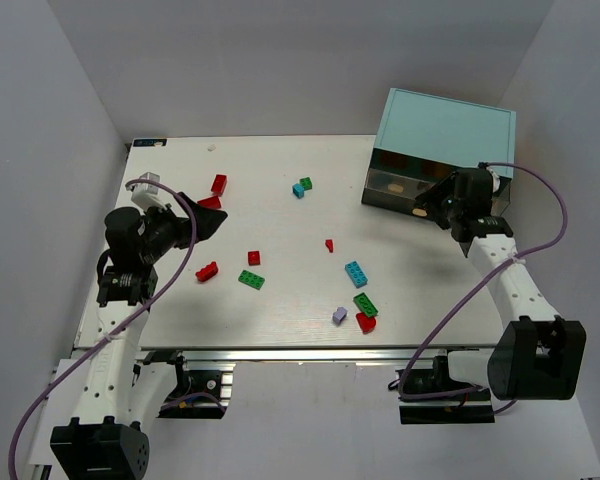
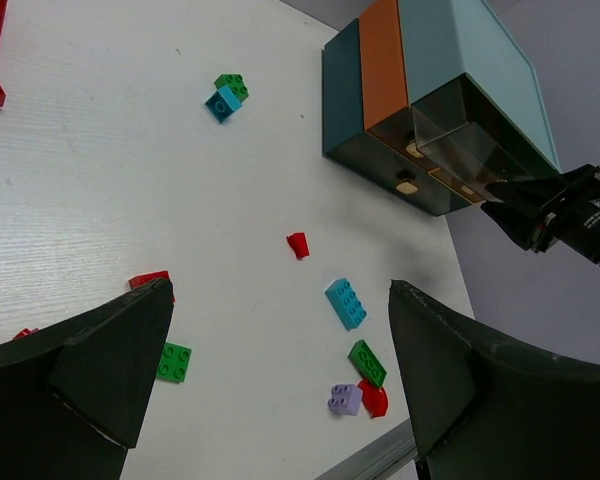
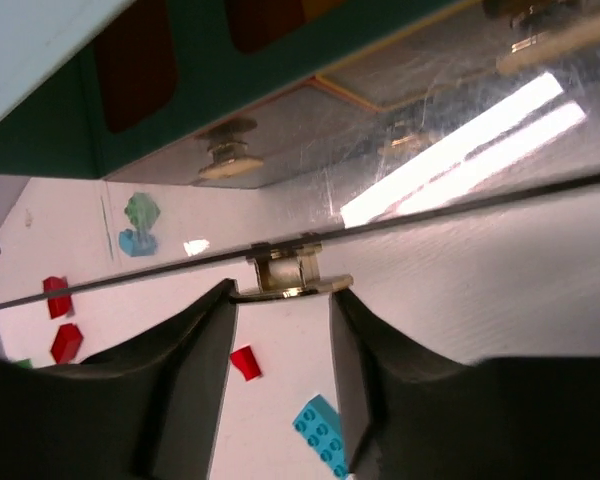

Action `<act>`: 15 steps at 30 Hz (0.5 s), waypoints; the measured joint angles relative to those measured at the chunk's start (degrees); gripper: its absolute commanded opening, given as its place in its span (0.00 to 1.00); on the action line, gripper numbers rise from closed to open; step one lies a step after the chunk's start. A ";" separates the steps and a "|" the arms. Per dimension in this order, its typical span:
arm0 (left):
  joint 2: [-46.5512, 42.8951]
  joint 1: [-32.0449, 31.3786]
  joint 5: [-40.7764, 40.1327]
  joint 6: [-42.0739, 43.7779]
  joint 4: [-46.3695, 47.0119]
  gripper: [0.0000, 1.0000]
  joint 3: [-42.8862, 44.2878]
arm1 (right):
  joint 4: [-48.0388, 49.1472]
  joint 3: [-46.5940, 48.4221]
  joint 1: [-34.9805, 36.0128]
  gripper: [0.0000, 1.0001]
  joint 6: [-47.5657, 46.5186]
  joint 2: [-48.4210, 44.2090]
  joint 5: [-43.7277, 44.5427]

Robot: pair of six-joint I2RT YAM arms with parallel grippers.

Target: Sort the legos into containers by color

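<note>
The legos lie scattered on the white table: red ones, a green and cyan pair, a green plate, a cyan brick, and a green, lavender and red cluster near the front edge. The teal cabinet stands at the back right. One clear drawer is pulled out. My right gripper is opening around that drawer's tan handle. My left gripper is open and empty, hovering over the left side of the table.
Other tan drawer handles show on the cabinet front. The table's front edge runs just below the lavender brick. Grey walls close in both sides. A small red wedge lies mid-table.
</note>
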 measured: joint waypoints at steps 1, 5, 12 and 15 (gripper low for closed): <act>0.00 0.00 0.11 -0.04 0.02 0.98 -0.15 | -0.31 -0.52 0.20 0.63 -0.13 -0.72 -0.11; 0.44 0.00 0.17 -0.24 -0.13 0.98 -0.68 | -2.36 -2.38 0.70 0.84 -0.81 -2.91 -1.05; 4.90 -0.02 -2.29 -0.85 -1.90 0.84 -0.66 | -2.73 -3.34 1.44 0.78 -4.92 -5.84 -8.98; 7.17 -0.02 -5.62 -1.36 -3.19 0.63 -0.61 | -2.19 -3.69 2.47 0.60 -8.90 -7.54 -15.08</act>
